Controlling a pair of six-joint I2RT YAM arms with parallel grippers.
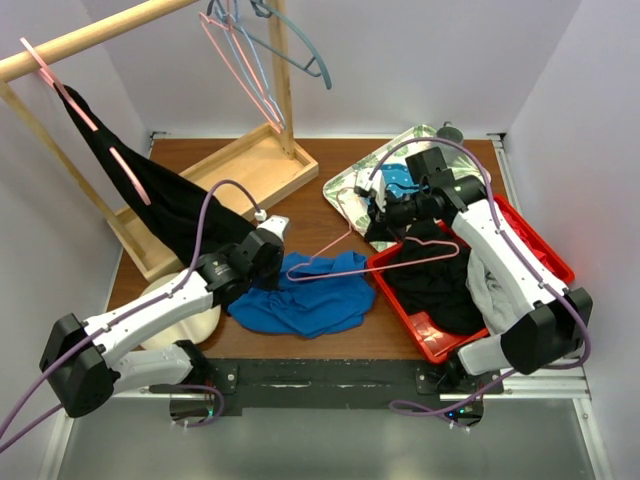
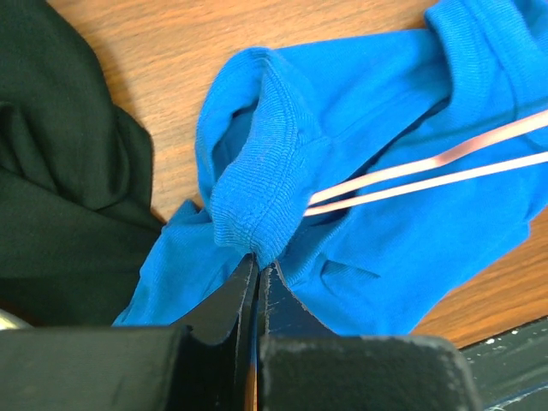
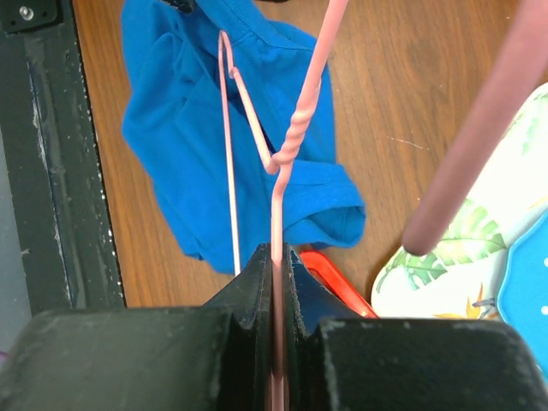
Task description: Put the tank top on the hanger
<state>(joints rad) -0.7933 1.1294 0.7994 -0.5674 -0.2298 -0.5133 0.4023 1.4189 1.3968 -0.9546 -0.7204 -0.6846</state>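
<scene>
**Hanger tip entering the strap opening**

From the top camera, the tank top (image 1: pixel 305 298) is lying bunched on the table near the front edge, between the two arms. The hanger (image 1: pixel 325 248) is slanting across it, with its long axis running from the right gripper (image 1: pixel 385 215) down and left to the cloth. The left gripper (image 1: pixel 275 255) is sitting at the top's upper left corner and is the nearer of the two to the fabric. That arm is reaching forward low over the table, while the right arm is bending in over the red bin (image 1: pixel 540 250).

In the left wrist camera, the left gripper (image 2: pixel 257 270) is pinching a ribbed hem of the tank top (image 2: pixel 385 214), jaws narrow on the cloth. Two wires of the hanger (image 2: pixel 428 171) are slipping under that raised hem. A black garment (image 2: pixel 60 171) is lying just beside it.

In the right wrist camera, the right gripper (image 3: pixel 276 257) is clamping the hanger (image 3: pixel 295 128) on its neck below the twist. The frame is pointing away over the tank top (image 3: pixel 171 128). The next move probably depends on sliding the frame along this axis, deeper into the held opening.
</scene>
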